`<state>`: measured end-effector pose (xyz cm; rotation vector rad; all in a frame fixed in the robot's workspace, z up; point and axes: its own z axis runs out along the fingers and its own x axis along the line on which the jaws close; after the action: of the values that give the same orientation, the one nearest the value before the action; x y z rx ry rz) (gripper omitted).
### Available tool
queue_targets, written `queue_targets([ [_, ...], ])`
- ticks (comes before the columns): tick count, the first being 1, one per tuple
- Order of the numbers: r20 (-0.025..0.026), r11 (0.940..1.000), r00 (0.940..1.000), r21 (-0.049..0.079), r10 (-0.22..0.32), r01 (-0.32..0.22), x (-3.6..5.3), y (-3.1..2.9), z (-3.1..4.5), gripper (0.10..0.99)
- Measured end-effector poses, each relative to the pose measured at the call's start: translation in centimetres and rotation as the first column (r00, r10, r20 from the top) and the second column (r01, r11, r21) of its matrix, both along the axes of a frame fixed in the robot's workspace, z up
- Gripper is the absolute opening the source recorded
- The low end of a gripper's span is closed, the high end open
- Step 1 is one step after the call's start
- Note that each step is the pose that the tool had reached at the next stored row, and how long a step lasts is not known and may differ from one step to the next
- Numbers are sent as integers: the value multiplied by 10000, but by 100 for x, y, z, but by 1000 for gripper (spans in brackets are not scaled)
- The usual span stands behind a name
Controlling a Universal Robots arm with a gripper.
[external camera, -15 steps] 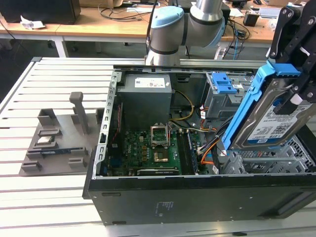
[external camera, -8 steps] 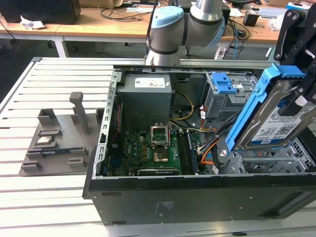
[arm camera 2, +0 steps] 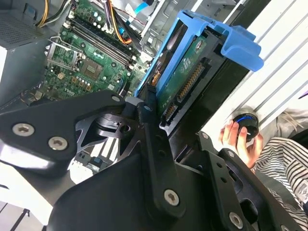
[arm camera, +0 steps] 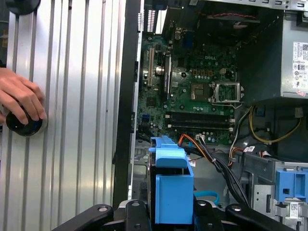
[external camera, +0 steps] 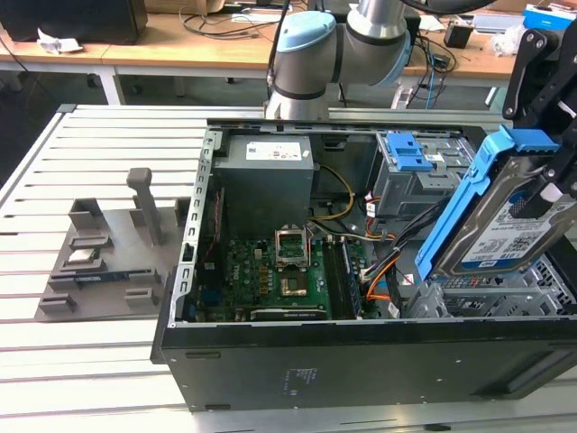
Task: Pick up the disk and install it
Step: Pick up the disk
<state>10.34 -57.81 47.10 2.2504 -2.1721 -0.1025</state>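
Note:
The disk [external camera: 516,227], a silver-grey drive with a white-and-blue label in a bright blue bracket [external camera: 458,209], hangs tilted on edge above the open computer case [external camera: 361,356] at the exterior view's right. My gripper [external camera: 552,185] is shut on it from the right side. In the second wrist view the disk's green circuit side [arm camera 2: 185,82] and connector show, with the black fingers [arm camera 2: 147,126] clamped on its near end. The first wrist view looks down the blue bracket [arm camera: 173,192] toward the case floor, with my gripper [arm camera: 166,214] around it.
Inside the case lie the green motherboard [external camera: 270,271], a grey power-supply box [external camera: 266,167], orange and black cables [external camera: 383,271] and a drive cage with a blue latch [external camera: 410,155]. A grey fixture [external camera: 108,244] sits on the slatted table. A person's hand [arm camera: 19,101] rests on a black knob [arm camera: 24,126].

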Motion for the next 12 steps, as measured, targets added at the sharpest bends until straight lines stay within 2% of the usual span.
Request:
queue_targets([
  [3, 0, 10000, 10000, 0, 0, 0, 10, 0, -15, 361],
  [12, 0, 10000, 10000, 1, 1, -1, 58, 6, -121, 361],
])
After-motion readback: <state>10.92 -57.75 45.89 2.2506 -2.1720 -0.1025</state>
